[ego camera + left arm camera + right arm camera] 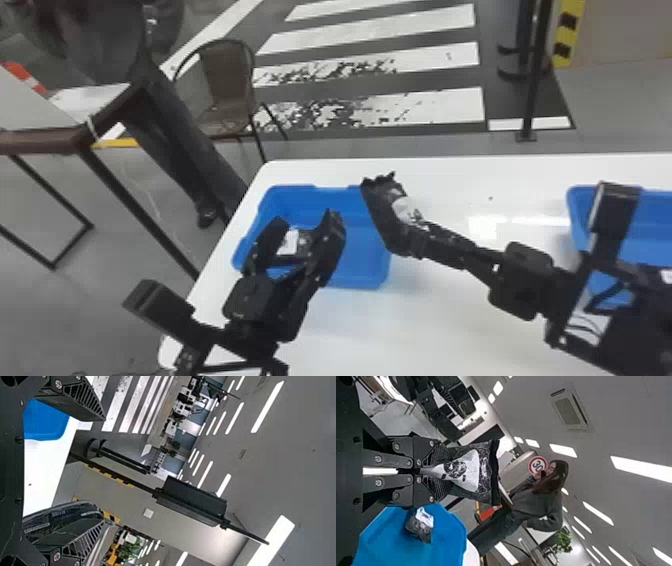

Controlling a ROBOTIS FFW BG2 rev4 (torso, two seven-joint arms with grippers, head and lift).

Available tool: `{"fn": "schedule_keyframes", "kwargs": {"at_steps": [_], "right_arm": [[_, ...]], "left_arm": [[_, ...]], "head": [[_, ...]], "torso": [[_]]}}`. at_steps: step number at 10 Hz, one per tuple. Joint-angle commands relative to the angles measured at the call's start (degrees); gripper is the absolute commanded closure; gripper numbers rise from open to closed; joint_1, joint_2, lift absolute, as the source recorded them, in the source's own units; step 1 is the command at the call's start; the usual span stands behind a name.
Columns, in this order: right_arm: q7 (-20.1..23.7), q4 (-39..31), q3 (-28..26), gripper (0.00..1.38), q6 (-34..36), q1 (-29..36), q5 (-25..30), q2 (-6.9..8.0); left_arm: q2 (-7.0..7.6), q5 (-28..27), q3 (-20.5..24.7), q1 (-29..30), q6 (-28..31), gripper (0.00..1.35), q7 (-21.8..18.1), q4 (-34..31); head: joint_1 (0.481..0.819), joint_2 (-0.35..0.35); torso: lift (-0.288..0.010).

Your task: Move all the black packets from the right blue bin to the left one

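Black packet (484, 469): near left bin's edge; looks light, soft, slippery; best pinched by its end
Right tool (435, 471): squeezed on that end
Left tool (307, 225): wide open, empty; might block the drop
Left bin (370, 265): other packet (424, 528) inside
Right bin (650, 235): well apart, on tabletop (430, 330)

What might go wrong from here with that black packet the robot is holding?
The right gripper pinches the black packet by one end, so it might swivel or slip out.

The packet overlaps the right-hand side of the left blue bin in the head view; letting go here could perhaps drop it on the rim or the white table.

The left gripper is open close by, so the two might bump.
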Motion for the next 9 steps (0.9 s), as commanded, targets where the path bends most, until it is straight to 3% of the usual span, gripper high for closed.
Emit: {"fn": "schedule_keyframes", "kwargs": {"at_steps": [1, 5, 8, 9], "right_arm": [[-0.01, 0.78, 2.11, 1.11, -0.04, -0.92, -0.76, -0.19], [-0.36, 2.33, 8.28, 1.11, 0.10, -3.59, -2.82, -0.90], [-0.45, 2.33, 9.76, 1.11, 0.10, -4.43, -3.27, -1.07], [-0.45, 2.47, 9.88, 1.11, 0.10, -4.43, -3.39, -1.16]], "left_arm": [[0.04, -0.09, -0.04, -0.24, 1.35, 0.12, -0.16, 0.13], [0.30, 0.14, -0.38, -1.36, 4.17, 0.12, -1.39, 0.27], [0.39, 0.14, -0.72, -2.35, 6.70, 0.18, -2.10, 0.83], [0.48, 0.02, -0.72, -2.77, 11.20, 0.61, -1.92, 0.83]], "head": [[0.695, 0.350], [0.695, 0.350], [0.695, 0.350], [0.695, 0.350]], "torso": [[-0.140], [-0.140], [-0.140], [-0.140]]}}
